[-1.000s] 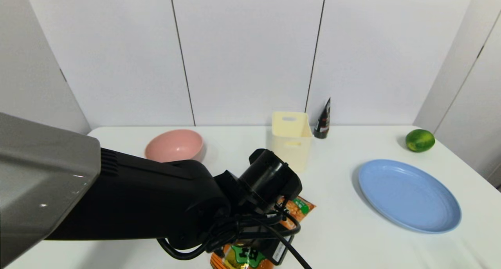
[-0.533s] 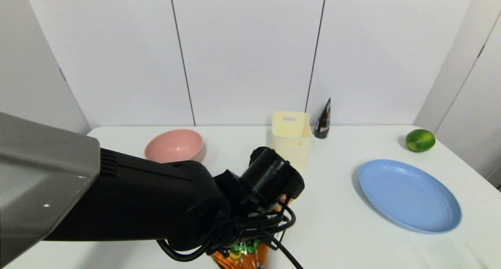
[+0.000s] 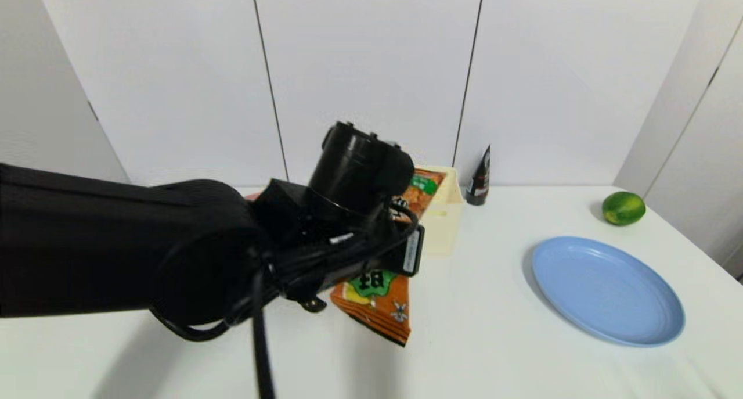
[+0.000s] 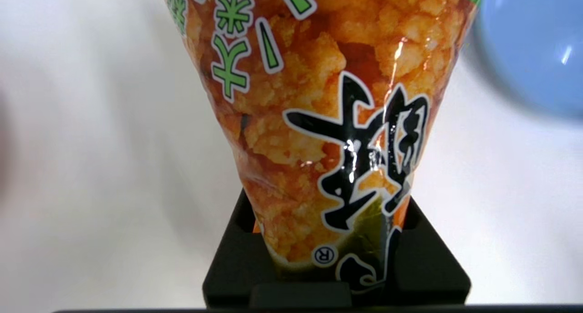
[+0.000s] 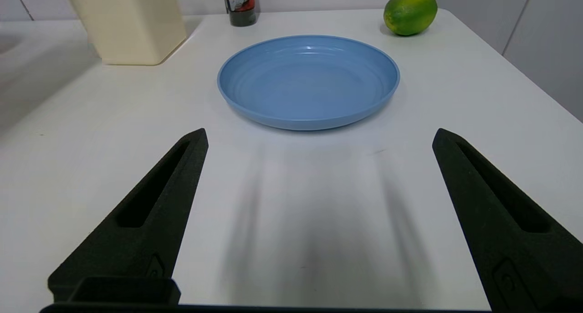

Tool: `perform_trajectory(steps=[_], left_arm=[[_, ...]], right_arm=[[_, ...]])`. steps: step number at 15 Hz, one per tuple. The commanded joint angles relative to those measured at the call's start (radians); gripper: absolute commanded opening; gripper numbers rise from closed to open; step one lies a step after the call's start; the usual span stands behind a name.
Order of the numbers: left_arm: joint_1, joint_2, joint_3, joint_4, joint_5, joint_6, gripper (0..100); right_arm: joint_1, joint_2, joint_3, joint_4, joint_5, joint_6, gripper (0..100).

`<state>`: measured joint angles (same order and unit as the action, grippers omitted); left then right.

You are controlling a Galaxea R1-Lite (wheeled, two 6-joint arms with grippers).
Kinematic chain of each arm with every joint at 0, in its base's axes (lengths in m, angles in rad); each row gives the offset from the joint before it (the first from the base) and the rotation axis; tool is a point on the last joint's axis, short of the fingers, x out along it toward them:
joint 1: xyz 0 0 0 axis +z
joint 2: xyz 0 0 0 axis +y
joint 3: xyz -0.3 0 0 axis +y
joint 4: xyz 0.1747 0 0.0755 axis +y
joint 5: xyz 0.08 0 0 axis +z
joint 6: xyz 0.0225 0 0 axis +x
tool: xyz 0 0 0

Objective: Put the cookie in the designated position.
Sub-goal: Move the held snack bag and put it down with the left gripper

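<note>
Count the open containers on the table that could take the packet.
2 in clear view: a blue plate toward the right side, and a cream bin at the back centre, partly behind the cookie held by the left gripper. The arm may hide more.

Since a second ago the left gripper (image 4: pixel 330 258), clamped on the cookie (image 3: pixel 377 297), has risen from low over the near table (image 3: pixel 493 352) and carried the packet up clear of it, toward the cream bin (image 3: pixel 444 213), whose front it now partly hides.
</note>
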<state>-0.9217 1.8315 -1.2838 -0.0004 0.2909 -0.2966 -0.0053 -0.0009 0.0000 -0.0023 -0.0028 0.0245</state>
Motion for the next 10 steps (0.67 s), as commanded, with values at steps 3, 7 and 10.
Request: perform_trajectory(steps=[3,7,10], left_arm=[[0.257,-0.124,-0.049,-0.133,0.03,0.229,0],[0.504,-0.104,-0.061,-0.328,-0.088,0.499,0],[0.65,-0.003,-0.181,-0.32,-0.472,0.583,0]], right_arm=[[-0.001,0.001,0.002,-0.001,0.0,0.0,100],[-0.001,0.001,0.002,-0.001,0.0,0.0,100],[-0.001,0.001,0.002,-0.001,0.0,0.0,100]])
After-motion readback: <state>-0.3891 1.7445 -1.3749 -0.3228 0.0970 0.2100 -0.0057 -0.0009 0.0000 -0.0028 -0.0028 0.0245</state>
